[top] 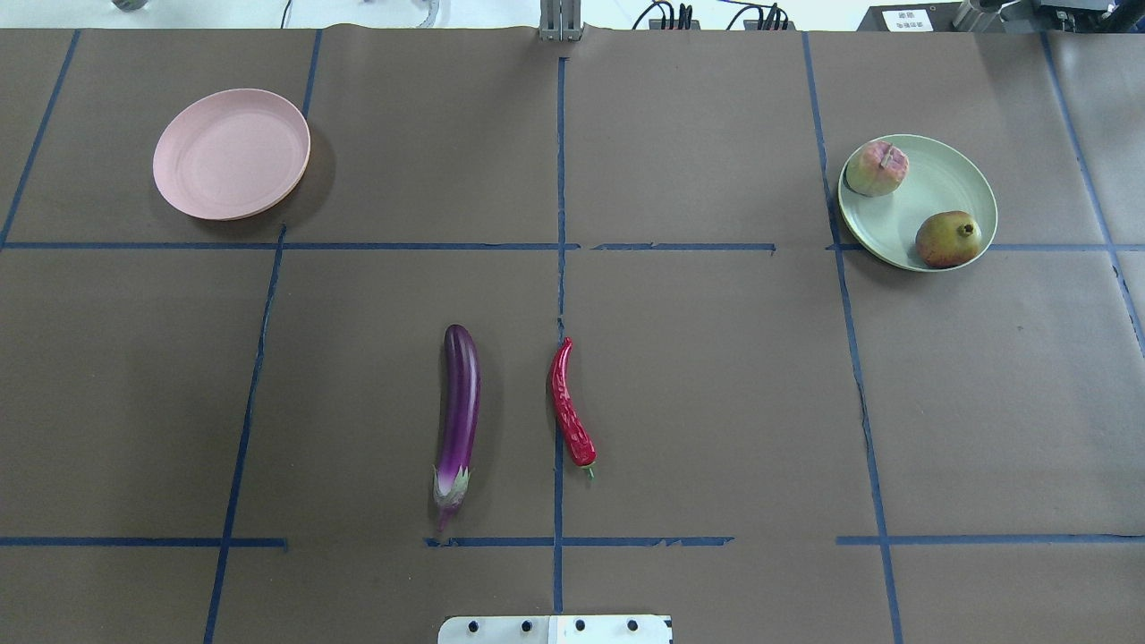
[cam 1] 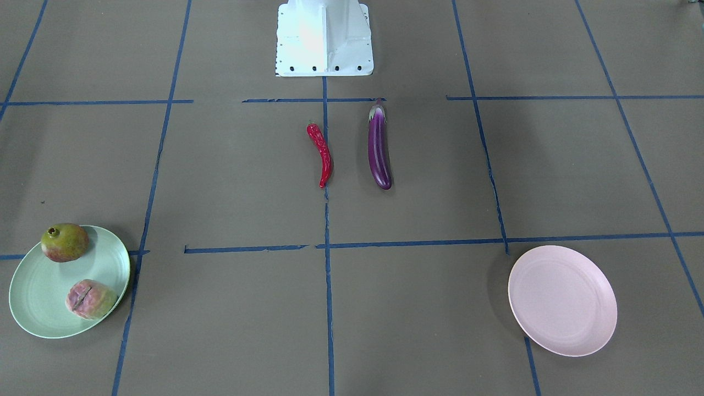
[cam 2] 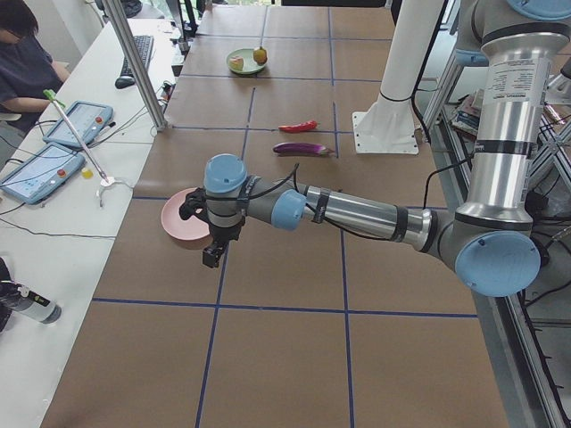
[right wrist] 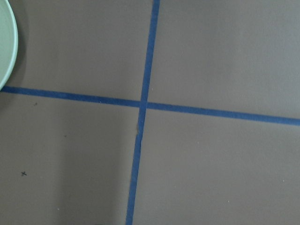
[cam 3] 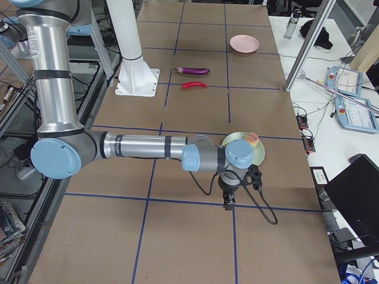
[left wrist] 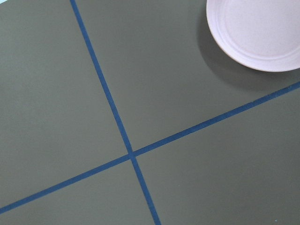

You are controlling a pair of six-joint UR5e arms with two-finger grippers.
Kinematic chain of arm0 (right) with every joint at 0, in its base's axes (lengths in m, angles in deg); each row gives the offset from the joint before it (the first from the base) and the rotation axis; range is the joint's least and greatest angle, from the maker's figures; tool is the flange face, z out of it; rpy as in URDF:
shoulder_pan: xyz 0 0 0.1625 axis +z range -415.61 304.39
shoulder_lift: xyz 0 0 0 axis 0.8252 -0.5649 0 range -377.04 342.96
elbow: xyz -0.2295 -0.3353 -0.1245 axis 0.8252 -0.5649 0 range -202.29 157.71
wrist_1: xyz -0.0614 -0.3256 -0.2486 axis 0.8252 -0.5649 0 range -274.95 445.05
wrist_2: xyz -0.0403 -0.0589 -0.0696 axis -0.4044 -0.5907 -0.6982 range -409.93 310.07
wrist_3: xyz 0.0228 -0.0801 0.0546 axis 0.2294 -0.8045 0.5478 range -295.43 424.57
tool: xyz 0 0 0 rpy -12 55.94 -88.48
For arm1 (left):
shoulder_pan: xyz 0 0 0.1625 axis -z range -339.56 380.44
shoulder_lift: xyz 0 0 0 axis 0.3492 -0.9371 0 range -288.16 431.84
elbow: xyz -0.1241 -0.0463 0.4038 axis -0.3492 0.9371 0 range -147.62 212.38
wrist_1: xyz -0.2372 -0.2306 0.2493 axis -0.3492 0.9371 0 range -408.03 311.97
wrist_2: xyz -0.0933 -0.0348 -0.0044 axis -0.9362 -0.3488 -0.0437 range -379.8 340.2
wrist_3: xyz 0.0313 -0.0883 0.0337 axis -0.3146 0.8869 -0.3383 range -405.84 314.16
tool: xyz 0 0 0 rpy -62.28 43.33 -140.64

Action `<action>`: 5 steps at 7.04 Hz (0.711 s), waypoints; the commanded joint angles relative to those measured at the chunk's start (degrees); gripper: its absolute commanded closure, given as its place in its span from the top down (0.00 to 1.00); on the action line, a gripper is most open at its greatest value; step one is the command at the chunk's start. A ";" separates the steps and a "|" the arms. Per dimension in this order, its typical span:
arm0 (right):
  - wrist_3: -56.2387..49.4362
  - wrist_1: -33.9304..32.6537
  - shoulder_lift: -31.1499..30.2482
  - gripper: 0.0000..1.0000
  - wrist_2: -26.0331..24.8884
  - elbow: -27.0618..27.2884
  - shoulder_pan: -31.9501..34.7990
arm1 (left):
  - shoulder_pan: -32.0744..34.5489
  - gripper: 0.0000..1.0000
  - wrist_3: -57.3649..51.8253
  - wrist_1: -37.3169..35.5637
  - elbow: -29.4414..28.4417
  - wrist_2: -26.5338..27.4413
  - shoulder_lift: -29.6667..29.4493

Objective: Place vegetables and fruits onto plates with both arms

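Eggplant (top: 458, 402): it lies on the bare table (top: 716, 402), midway along the robot-side edge, with its stem cap toward the robot. You have yet to plate it.
Chili pepper (top: 570, 407): it lies near the eggplant and roughly parallel to it, not touching, also off any plate.
Pink plate (top: 231, 154): it sits by the far left corner with nothing on it. I judge it is kept free for the two vegetables.
Mint plate (top: 971, 174): it sits by the far right corner and carries the pomegranate (top: 948, 239) and the peach (top: 876, 168), apart from each other near opposite rims. The fruit half looks done.
Left hand (cam 2: 214, 254): it hangs above the table beside the pink plate, toward the left edge. Its fingers stand wide open.
Right hand (cam 3: 228, 198): it hangs beside the mint plate, toward the right edge. It is wide open too.
Next: the eggplant lies on the left arm's side, so I'd send that arm for it.
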 commanded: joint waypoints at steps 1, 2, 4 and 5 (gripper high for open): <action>3.72 4.47 -3.18 1.00 1.75 1.09 0.82 | -5.69 1.00 17.21 0.05 0.83 -3.26 -4.66; 6.89 4.47 -3.00 1.00 1.66 3.62 0.82 | -9.81 1.00 24.80 -0.21 2.14 -3.27 -7.21; 7.80 3.68 -3.35 1.00 1.13 6.72 0.73 | -20.43 1.00 35.74 -0.04 3.81 -2.66 -14.58; 8.14 3.59 -2.92 1.00 1.05 6.72 0.38 | -27.28 1.00 42.30 -0.47 4.26 -2.66 -18.53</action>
